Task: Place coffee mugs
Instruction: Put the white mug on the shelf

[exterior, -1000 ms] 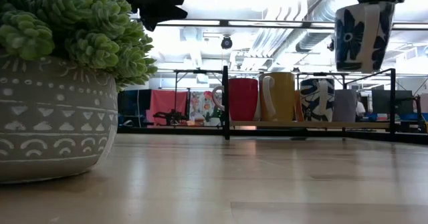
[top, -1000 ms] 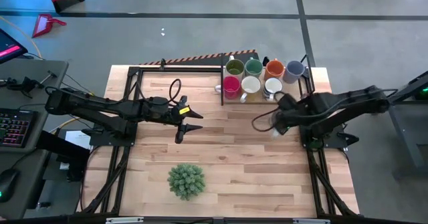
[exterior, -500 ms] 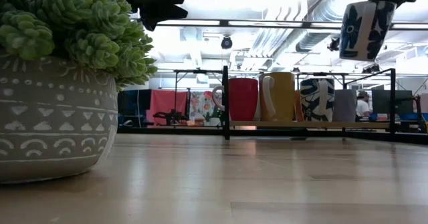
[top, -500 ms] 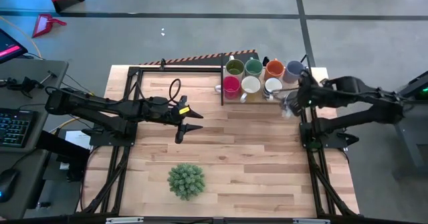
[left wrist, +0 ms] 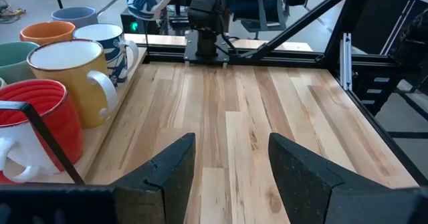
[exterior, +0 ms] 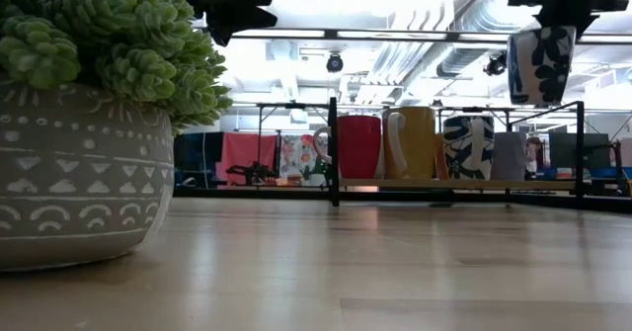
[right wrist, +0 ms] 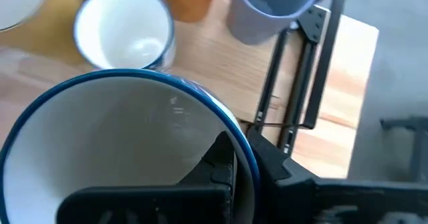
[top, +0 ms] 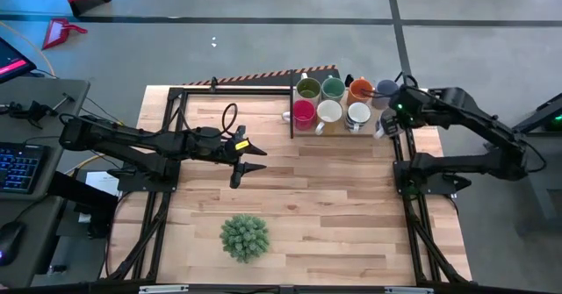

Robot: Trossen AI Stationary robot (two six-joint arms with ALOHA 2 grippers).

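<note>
The right tool (top: pixel 386 125) is clamped on the rim of a white mug with a blue leaf pattern (exterior: pixel 540 64), holding it in the air, upright with a slight tilt, above the right end of the rack (top: pixel 294 127); in the right wrist view the mug's blue-edged rim (right wrist: pixel 127 144) fills the foreground with a dark finger (right wrist: pixel 224 174) hooked over it. Below it, on the thin wooden board inside the black metal frame at the desk's (top: pixel 307 197) far edge, seven glossy round mugs stand in two rows: olive (top: pixel 308 89), teal (top: pixel 332 88), orange (top: pixel 360 89) and blue-grey (top: pixel 386 89) at the back, red (top: pixel 303 111), a yellow mug with a white inside (top: pixel 328 111) and a second blue-patterned white mug (top: pixel 357 113) in front. The bare spot on the board lies at the front row's right end, just beside the patterned mug and close to the frame's right rail (right wrist: pixel 297 83). The left tool (top: pixel 248 165) hangs over the middle of the desk with its fingers (left wrist: pixel 167 170) spread apart and nothing between them. The desk is pale wooden planks, smooth and slightly shiny, wide open between the rack and a spiky green plant (top: pixel 243 237) in a grey pot with white patterns (exterior: pixel 69 173) near the front edge.
</note>
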